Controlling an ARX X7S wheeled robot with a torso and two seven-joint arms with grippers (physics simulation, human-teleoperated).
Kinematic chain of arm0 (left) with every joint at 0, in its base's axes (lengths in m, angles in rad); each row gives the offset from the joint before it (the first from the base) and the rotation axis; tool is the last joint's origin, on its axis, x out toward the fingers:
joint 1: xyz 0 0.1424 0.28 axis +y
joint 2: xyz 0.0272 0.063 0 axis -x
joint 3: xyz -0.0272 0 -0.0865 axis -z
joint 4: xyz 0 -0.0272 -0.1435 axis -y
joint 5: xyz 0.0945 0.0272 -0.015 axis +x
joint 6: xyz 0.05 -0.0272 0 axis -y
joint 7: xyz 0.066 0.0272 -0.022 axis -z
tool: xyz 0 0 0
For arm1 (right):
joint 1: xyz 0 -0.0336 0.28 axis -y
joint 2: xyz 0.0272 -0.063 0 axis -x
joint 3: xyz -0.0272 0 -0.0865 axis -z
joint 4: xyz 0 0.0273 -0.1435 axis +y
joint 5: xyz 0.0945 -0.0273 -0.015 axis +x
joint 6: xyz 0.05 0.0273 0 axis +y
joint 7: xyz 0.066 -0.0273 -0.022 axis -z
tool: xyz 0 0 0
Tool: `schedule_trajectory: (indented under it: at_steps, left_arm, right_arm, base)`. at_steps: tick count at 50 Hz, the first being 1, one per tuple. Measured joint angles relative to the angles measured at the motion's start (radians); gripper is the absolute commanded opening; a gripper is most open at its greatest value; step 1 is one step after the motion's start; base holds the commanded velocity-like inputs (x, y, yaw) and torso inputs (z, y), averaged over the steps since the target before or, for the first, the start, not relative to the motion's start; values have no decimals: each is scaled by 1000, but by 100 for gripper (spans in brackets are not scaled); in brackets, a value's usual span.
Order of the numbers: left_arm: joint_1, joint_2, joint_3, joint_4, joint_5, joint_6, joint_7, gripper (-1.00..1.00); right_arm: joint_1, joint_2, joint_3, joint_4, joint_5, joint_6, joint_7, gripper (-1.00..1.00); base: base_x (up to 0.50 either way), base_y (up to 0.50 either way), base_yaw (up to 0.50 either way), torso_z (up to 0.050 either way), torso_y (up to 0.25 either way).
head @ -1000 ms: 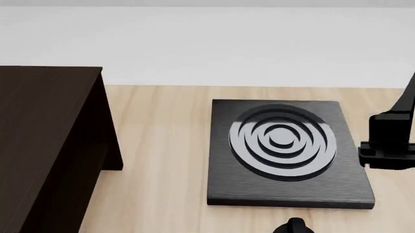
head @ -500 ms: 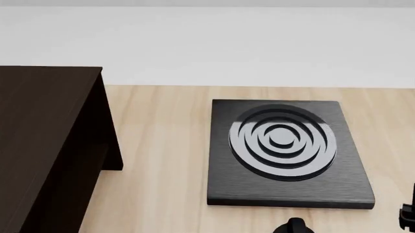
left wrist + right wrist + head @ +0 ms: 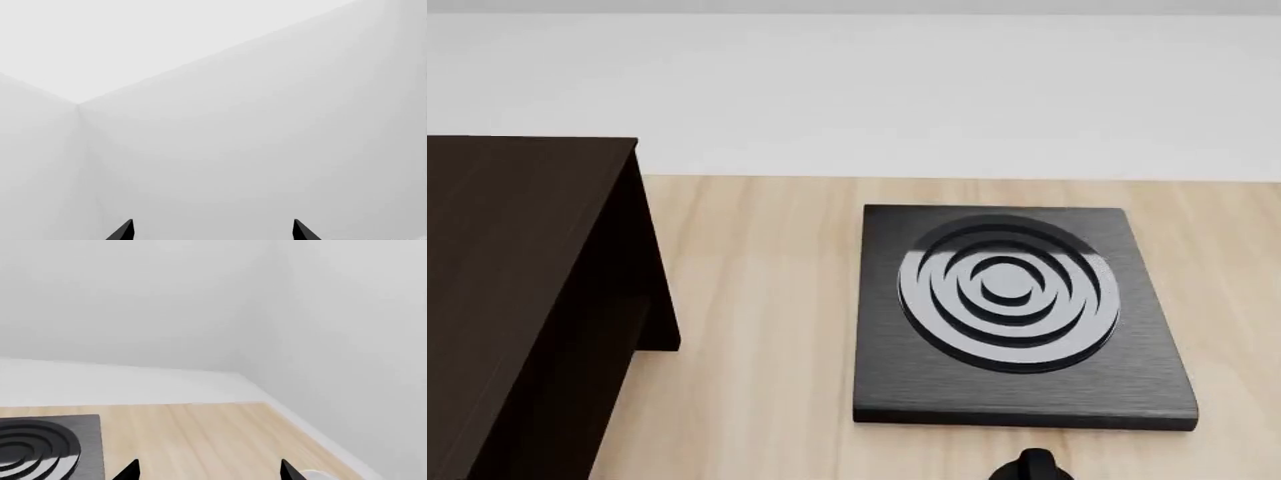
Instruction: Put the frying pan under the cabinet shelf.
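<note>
Head view: I see the dark cabinet (image 3: 527, 300) at the left of the wooden table (image 3: 761, 300), the square black hob (image 3: 1021, 320) to its right. A small black knob-like shape (image 3: 1030, 467) at the near edge may be the pan's handle; I cannot tell. The pan itself is not visible.

Left gripper (image 3: 212, 231): tips spread wide, facing bare wall, holding nothing. Right gripper (image 3: 210, 471): tips wide apart above the table beside the hob, empty.
</note>
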Motion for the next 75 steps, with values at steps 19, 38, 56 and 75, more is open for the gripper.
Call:
schedule_trajectory:
  at_steps: [19, 38, 56, 75]
  left_arm:
    - [9, -1, 2, 0, -5, 5, -5, 100]
    - [21, -3, 1, -4, -10, 15, -11, 100]
    - [25, -4, 1, -3, -16, 17, -16, 100]
    - [27, -5, -2, 3, -23, 13, -20, 100]
  right_arm:
    - [-64, 46, -8, 54, -12, -14, 14, 100]
    - [-156, 61, 35, 63, -23, -10, 4, 100]
    - [-212, 58, 54, 72, -29, -19, 0, 100]
    - [-250, 56, 15, 92, -41, -50, 6, 100]
  base:
    - [0, 0, 0, 0, 0]
    - [0, 0, 0, 0, 0]
    - [0, 0, 0, 0, 0]
    - [0, 0, 0, 0, 0]
